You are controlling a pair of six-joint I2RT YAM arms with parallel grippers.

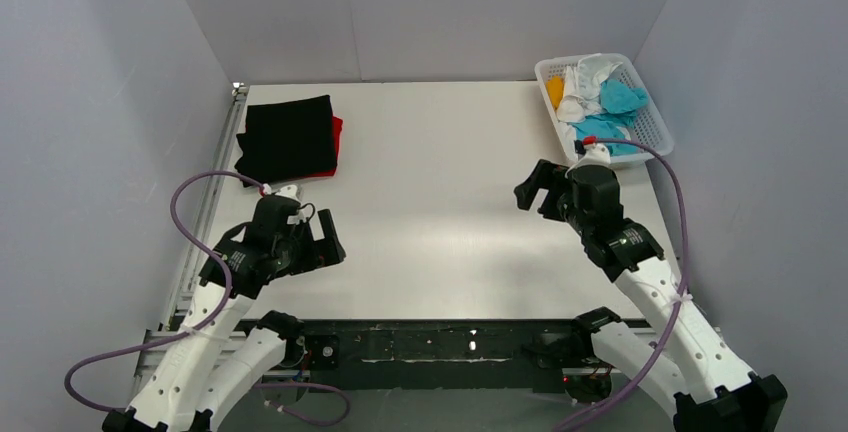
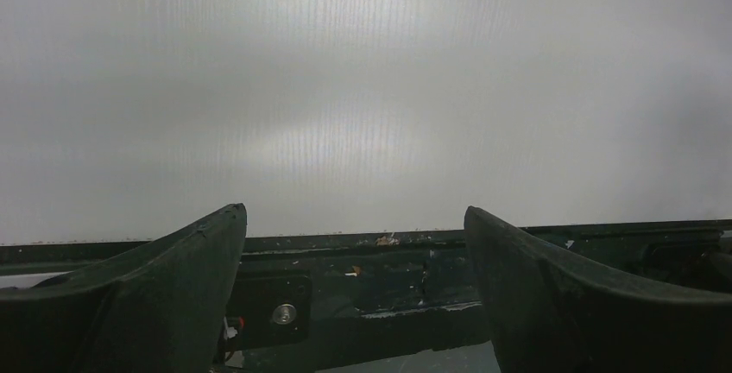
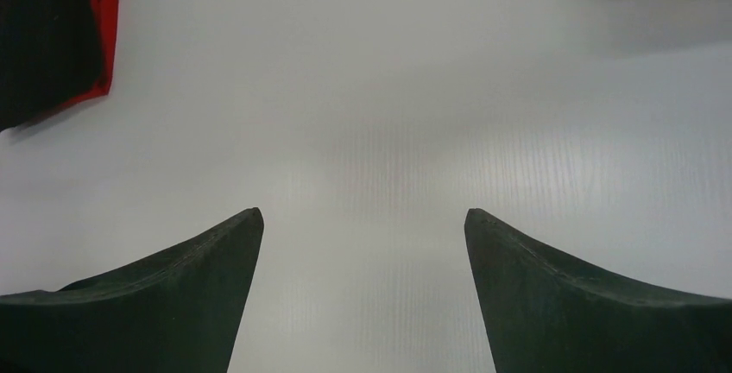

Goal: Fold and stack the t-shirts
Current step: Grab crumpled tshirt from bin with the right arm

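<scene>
My left hand [image 1: 325, 240] and right hand [image 1: 535, 192]: fingers spread wide, empty, both over the white table [image 1: 440, 232]. Flat-folded black cotton t-shirt [image 1: 288, 137] lies on the folded red one [image 1: 337, 142], beyond my left hand. Crumpled turquoise-blue t-shirt [image 1: 622, 99] sits in the white plastic mesh basket [image 1: 660, 137], beyond my right hand, to its right.

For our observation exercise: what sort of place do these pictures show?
Likely a robotics test cell: plain grey panel walls enclose a white table, cabled robot arms, left and right, are bolted at its near edge, and a folded black t-shirt lies on a red one.
</scene>
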